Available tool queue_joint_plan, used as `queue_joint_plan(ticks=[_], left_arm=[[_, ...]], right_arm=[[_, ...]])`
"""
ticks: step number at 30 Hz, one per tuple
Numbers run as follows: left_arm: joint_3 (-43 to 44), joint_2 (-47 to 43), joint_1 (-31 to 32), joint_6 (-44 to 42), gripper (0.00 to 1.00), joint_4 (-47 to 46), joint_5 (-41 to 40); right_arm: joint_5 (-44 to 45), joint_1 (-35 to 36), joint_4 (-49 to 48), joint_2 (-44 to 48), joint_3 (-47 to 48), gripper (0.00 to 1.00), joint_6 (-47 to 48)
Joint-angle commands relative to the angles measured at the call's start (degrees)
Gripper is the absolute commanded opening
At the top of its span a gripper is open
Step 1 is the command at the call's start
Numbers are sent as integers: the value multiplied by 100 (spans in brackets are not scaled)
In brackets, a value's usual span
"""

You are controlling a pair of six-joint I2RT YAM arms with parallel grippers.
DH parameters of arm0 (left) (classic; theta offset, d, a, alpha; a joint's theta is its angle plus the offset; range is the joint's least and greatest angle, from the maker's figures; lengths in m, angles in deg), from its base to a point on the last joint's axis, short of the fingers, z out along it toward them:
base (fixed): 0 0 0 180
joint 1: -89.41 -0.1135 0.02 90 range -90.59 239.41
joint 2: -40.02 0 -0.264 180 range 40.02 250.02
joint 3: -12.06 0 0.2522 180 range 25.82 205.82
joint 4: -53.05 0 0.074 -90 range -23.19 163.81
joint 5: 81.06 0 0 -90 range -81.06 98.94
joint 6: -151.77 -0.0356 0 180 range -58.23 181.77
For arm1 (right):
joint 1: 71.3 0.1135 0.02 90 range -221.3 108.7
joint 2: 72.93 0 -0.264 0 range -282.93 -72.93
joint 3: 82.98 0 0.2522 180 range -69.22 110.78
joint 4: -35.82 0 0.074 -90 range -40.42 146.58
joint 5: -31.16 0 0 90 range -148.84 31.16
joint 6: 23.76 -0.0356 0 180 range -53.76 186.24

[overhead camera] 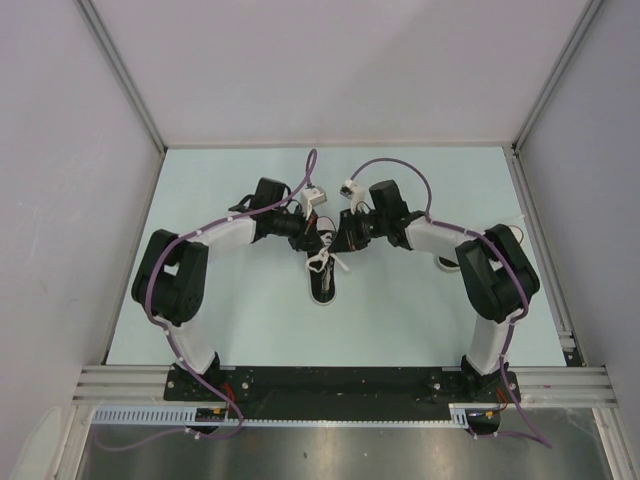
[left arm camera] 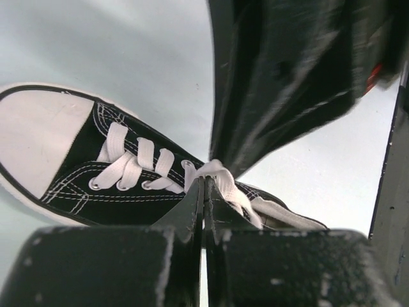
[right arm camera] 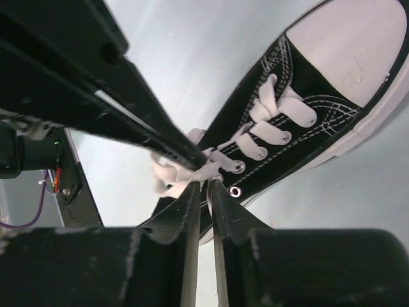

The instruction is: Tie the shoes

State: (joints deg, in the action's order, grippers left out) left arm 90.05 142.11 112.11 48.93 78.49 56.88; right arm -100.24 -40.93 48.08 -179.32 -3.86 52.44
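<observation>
Left pincer (left arm camera: 204, 184) is pressed shut above the top eyelets of the shoe (left arm camera: 77, 163), apparently nipping a strand of the white laces (left arm camera: 131, 167) to hold it taut. Right pincer (right arm camera: 203, 187) meets it from the shoe's other side, jaws a slit apart at the bunched lace; whether it grips, I cannot tell. That shoe lies on the pale tabletop (left arm camera: 128, 51) between both arms, toe away from their bases, so each side can reach a lace end. No finished bow shows yet.
</observation>
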Motion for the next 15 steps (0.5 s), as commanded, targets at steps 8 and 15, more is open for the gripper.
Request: queue_joint_plan(ticks=[8, 15], left_arm=[[152, -268, -11, -236, 0, -70, -268], [152, -417, -20, -412, 0, -17, -162]], right_arm=[[-368, -84, 580, 856, 29, 36, 642], [-149, -207, 202, 716, 29, 36, 467]])
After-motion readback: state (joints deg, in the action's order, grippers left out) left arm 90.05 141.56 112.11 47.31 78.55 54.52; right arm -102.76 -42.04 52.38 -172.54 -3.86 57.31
